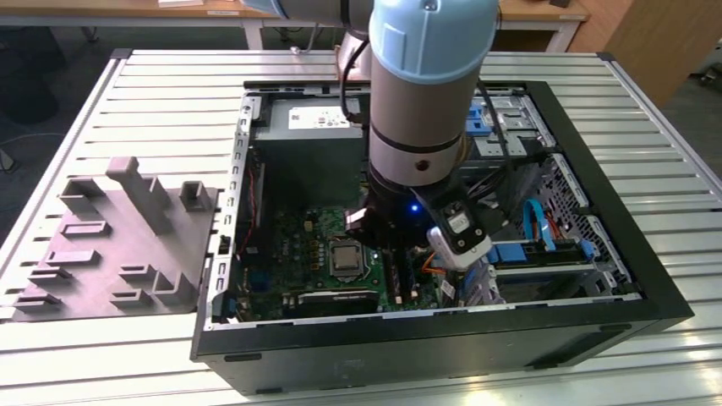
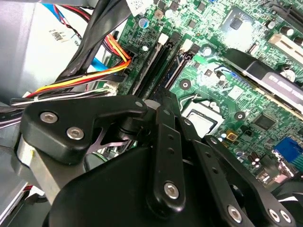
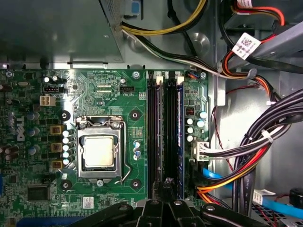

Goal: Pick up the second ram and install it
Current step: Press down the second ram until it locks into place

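Observation:
My gripper (image 3: 168, 185) hangs low inside the open computer case (image 1: 631, 279), just over the black memory slots (image 3: 154, 132) beside the silver processor socket (image 3: 98, 152). One memory stick with a bluish face (image 3: 180, 127) stands seated in the slot nearest the cables. A thin dark edge (image 3: 168, 132) runs along the neighbouring slot, straight out from the gripper. I cannot tell whether that edge is the second ram or the bare slot. In the second wrist view the gripper's black linkage (image 2: 165, 156) covers the spot, with the slots (image 2: 163, 66) beyond it.
Bundles of black, orange and yellow cables (image 3: 255, 156) crowd the side of the slots. The grey power supply (image 1: 310, 127) sits at the far end of the case. A grey moulded fixture (image 1: 113, 245) lies on the slatted table at the exterior view's left.

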You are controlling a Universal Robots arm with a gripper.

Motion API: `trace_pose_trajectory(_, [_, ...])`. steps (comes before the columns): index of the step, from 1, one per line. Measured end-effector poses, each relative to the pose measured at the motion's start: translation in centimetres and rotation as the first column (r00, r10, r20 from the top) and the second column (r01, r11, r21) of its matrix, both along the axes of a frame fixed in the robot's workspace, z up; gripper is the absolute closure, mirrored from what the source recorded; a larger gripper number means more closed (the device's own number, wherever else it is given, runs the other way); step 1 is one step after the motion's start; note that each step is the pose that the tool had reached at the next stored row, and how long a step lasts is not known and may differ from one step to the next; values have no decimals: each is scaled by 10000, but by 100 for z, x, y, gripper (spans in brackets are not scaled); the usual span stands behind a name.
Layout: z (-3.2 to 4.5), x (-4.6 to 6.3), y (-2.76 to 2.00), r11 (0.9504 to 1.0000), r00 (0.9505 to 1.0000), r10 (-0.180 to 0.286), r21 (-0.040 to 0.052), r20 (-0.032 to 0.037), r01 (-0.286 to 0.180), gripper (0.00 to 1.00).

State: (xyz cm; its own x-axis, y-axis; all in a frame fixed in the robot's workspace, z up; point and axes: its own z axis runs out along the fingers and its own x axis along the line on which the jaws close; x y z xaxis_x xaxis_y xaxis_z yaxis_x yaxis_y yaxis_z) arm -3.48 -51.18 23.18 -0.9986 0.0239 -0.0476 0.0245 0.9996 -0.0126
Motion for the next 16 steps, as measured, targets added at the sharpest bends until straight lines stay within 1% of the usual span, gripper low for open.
trace_pose_trajectory(2, [-26,0,0,10000,10000,0,1,0,0,89])
trace_pose_trajectory(5, [-31,0,-1,10000,10000,0,-3,-1,0,89])
trace_pose_trajectory(8, [-57,0,0,10000,10000,0,1,1,0,89])
trace_pose_trajectory(16, [-98,0,-1,10000,10000,0,-1,-1,0,89])
